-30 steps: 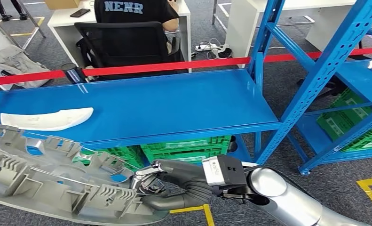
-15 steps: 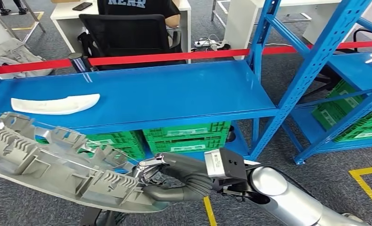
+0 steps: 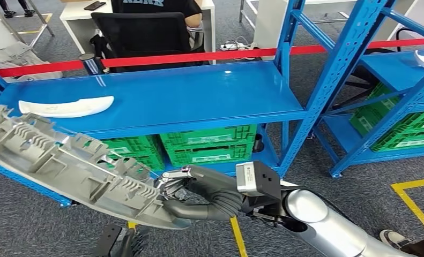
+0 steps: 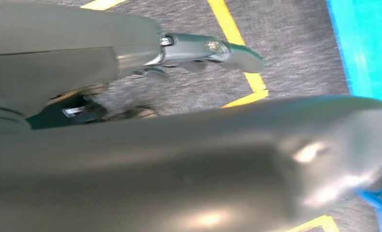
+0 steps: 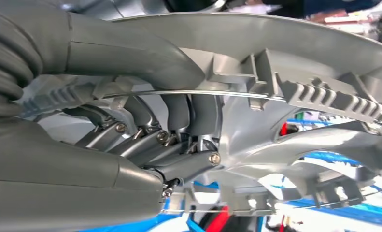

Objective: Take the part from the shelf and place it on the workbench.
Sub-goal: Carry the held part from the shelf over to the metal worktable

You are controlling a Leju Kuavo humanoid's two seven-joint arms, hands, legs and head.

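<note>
While the view has swung left over the last second, the long grey ribbed trim part (image 3: 65, 171) stays off the blue shelf (image 3: 199, 101), held low before it. The right hand (image 3: 185, 195) has its fingers (image 5: 179, 135) clamped on the part's near end. The left hand's (image 4: 82, 58) fingers hold nothing. Judging by this, the carry toward the counter is under way.

Green crates (image 3: 209, 144) sit low, nearer than a red barrier tape (image 3: 188, 55) and black chair (image 3: 140, 37).
</note>
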